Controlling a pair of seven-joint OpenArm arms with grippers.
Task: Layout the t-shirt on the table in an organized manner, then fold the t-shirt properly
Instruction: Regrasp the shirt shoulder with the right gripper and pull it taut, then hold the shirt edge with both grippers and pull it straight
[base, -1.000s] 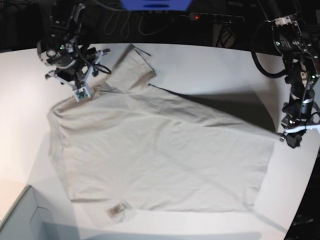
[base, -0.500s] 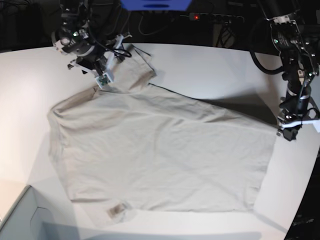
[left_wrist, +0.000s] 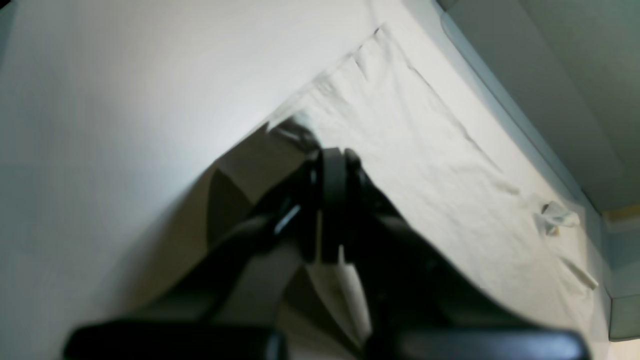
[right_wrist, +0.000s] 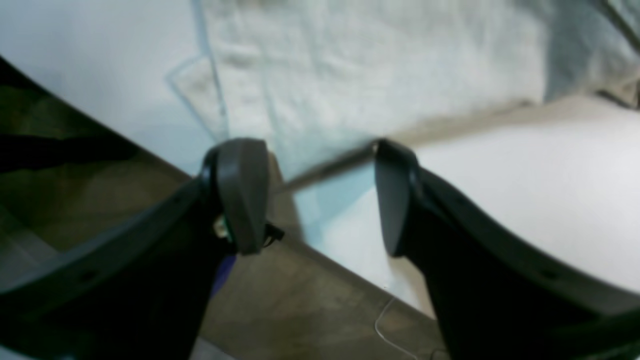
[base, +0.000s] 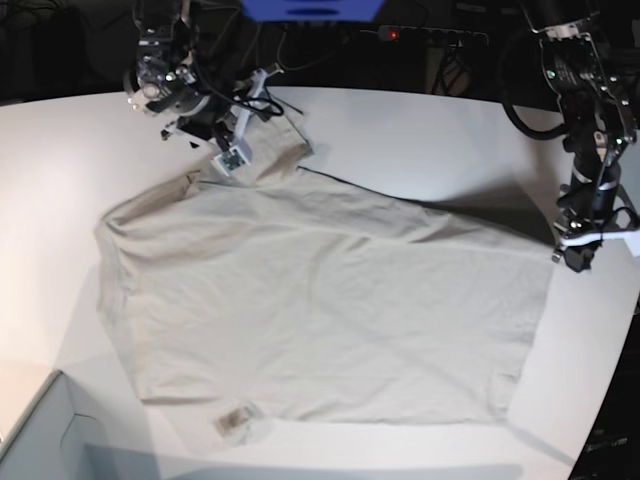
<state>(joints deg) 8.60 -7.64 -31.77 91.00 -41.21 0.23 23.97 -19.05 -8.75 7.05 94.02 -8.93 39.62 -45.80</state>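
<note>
The light grey-beige t-shirt (base: 320, 310) lies spread across the white table (base: 420, 140), with one sleeve pointing to the far edge. At the shirt's right corner my left gripper (base: 578, 255) is shut on the hem. In the left wrist view the t-shirt (left_wrist: 425, 150) rises in a tent up to the closed left gripper (left_wrist: 332, 165). My right gripper (base: 232, 158) is open down at the table, at the edge of the far sleeve. In the right wrist view the right gripper (right_wrist: 310, 195) has nothing between its fingers, and the t-shirt (right_wrist: 375, 65) lies just beyond them near the table (right_wrist: 525, 190) edge.
A pale box corner (base: 40, 440) pokes in at the near left. A small label (base: 235, 420) lies at the shirt's near edge. A power strip and cables (base: 430, 35) sit in the dark behind the table's curved far edge.
My right gripper has moved from the shirt's shoulder to the right and farther back, to the edge of the sleeve, and its jaws have spread wider. The left gripper has shifted slightly toward the far side with the hem corner.
</note>
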